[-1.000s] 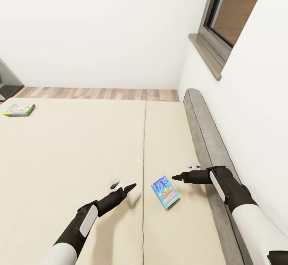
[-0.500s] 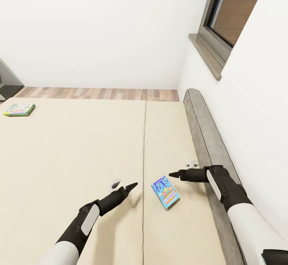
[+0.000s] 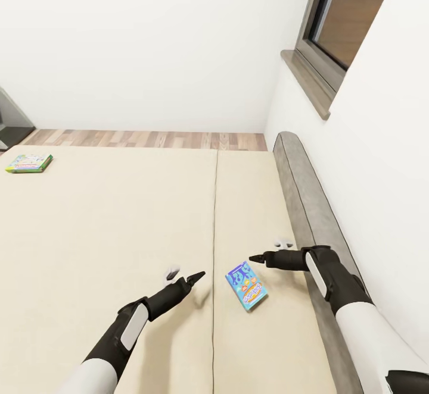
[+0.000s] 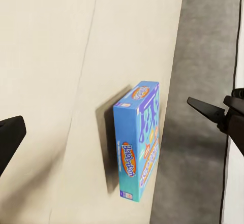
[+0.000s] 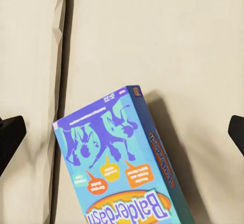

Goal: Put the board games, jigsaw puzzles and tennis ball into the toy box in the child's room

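We see the blue rectangular board-game box with "Balderdash" printed on it [image 3: 246, 285] lying flat on the wide beige bed [image 3: 107, 227], just to the right of the seam between the two mattress halves and near the grey padded headboard [image 3: 307, 203]. It lies between our two pincers and touches neither: the left pincer [image 3: 198, 276] hovers just to its left, across the seam, and the right pincer [image 3: 255, 258] hovers just beyond its far right corner. From the left wrist view the box [image 4: 138, 140] sits ahead of the left pincer, with the right pincer's dark tip [image 4: 206, 109] beside it; from the right wrist view the box [image 5: 119, 170] lies between two dark fingertips [image 5: 10, 135] set wide apart at the edges of the picture, so the right pincer is spread open with nothing in it. The left pincer also looks parted, empty. A second flat board-game box, green-edged [image 3: 28, 163], rests well apart at the far left edge of the bed, near the strip of wooden floor [image 3: 149, 139]. Compared with a second ago, the right pincer has drifted a little farther from us and slightly leftward along the box's far end; the left one has barely shifted, and both boxes lie as before.
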{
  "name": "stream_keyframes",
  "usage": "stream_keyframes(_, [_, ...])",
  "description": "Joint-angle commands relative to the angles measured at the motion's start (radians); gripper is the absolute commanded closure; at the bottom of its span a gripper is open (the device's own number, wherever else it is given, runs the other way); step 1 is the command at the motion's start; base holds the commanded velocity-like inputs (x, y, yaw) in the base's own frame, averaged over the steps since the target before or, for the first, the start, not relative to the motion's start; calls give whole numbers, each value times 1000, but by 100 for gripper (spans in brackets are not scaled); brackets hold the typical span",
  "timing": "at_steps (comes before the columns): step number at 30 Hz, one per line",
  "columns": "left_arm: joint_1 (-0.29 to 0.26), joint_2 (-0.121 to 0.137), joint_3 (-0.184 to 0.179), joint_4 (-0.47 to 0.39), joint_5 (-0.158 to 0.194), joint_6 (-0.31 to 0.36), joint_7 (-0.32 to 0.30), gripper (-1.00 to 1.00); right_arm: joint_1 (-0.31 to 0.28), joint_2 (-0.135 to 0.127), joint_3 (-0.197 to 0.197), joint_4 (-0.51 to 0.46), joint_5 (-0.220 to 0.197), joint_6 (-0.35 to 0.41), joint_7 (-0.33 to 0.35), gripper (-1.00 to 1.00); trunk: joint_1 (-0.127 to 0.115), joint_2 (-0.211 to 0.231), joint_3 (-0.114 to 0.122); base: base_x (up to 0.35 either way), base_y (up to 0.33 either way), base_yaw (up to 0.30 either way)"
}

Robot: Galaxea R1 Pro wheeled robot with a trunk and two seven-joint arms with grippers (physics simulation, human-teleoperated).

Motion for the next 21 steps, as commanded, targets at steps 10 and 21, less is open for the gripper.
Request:
stream_keyframes(10, [0, -1, 4, 0, 4, 8, -3, -100, 0, 0, -2, -1, -2, 7, 2, -100, 0, 0, -1, 0, 0, 0])
stream_keyframes(21, [0, -1, 4, 0, 4, 8, -3, -100, 0, 0, -2, -1, -2, 7, 2, -100, 0, 0, -1, 0, 0, 0])
